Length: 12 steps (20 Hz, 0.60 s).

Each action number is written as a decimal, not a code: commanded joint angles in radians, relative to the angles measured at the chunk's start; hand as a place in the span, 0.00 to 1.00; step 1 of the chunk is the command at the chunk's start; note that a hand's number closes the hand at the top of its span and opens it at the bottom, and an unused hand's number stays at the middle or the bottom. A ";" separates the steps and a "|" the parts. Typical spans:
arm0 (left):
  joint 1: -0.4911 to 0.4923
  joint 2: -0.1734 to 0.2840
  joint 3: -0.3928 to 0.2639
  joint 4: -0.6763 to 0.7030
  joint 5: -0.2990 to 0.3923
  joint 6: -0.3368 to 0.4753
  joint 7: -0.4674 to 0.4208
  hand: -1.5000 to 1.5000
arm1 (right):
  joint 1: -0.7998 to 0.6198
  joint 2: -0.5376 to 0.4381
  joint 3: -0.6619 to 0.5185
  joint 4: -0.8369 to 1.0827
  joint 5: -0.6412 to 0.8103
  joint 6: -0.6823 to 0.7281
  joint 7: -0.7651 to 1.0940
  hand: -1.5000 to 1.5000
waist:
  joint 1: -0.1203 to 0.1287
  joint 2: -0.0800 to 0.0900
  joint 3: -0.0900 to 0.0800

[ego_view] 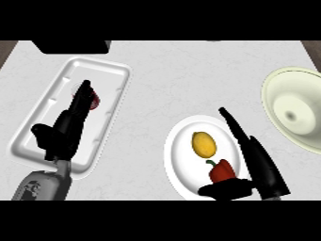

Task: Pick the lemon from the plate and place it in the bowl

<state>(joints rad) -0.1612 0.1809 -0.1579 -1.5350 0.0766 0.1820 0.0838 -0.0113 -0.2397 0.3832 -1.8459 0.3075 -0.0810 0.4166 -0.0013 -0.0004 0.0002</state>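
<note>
Right robot hand (256, 162) hovers released, fingers straight, over the plate's (180, 141) right rim; the lemon (204, 144) lies on that plate just left of it, long axis running up-down. Left robot hand (64, 129), also released, is much farther. The bowl (305, 110) sits right of the plate.
</note>
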 commanded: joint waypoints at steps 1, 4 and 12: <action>-0.020 -0.016 0.045 0.109 -0.012 -0.042 -0.070 0.50 | 0.047 0.033 -0.017 -0.001 -0.006 0.014 -0.053 0.00 | -0.002 0.001 0.000; 0.033 -0.037 -0.011 -0.056 -0.067 0.000 0.024 0.50 | -0.019 0.088 -0.035 0.050 -0.016 0.025 -0.025 0.00 | 0.003 0.000 0.000; 0.065 -0.024 0.063 -0.090 -0.031 -0.094 0.041 0.50 | 0.041 0.114 -0.074 0.113 -0.032 0.061 -0.113 0.00 | 0.002 0.000 0.000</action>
<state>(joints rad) -0.1359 0.1401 -0.1211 -1.5654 0.0301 0.1351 0.1006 0.0369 -0.1422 0.3346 -1.7711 0.2792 -0.0422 0.3168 -0.0004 -0.0005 0.0000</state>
